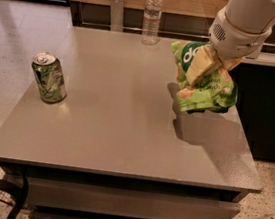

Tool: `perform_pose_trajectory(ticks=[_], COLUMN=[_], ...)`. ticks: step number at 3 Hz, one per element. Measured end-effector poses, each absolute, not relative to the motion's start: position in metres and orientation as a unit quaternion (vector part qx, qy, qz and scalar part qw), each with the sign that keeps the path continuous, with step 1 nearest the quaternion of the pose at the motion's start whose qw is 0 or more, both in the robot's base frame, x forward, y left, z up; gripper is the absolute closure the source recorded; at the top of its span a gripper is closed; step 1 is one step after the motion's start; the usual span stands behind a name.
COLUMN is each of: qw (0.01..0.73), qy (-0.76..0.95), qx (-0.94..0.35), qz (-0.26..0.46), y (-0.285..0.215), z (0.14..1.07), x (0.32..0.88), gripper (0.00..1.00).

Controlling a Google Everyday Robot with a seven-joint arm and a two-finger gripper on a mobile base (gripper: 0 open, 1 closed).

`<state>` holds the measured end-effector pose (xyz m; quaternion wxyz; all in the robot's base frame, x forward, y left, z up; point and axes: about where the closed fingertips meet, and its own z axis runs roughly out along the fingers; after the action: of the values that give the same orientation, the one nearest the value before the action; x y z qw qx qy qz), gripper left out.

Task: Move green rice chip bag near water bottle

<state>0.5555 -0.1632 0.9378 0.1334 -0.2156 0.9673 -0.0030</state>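
My gripper [203, 66] is shut on the green rice chip bag [204, 87] and holds it in the air above the right side of the grey table [119, 129]. The bag is crinkly light green with a dark green circle at its top left and orange chip pictures lower down. It hangs tilted, and its shadow falls on the table below. The water bottle [152, 15], clear with a white cap and a pale label, stands upright at the table's far edge, up and to the left of the bag.
A green soda can [49, 77] stands upright near the table's left edge. A grey upright post [116, 11] stands behind the far edge, left of the bottle. A dark counter [270, 98] lies right of the table. A power strip lies on the floor at the front.
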Motion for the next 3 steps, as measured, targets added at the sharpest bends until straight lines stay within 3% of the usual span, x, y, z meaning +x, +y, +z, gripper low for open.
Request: perform_pose_trajectory(ticks=[3], qw=[0.275], qy=[0.929], qx=[-0.246], qz=[-0.010], y=[-0.183], z=[0.990], x=[0.633], gripper=[1.00])
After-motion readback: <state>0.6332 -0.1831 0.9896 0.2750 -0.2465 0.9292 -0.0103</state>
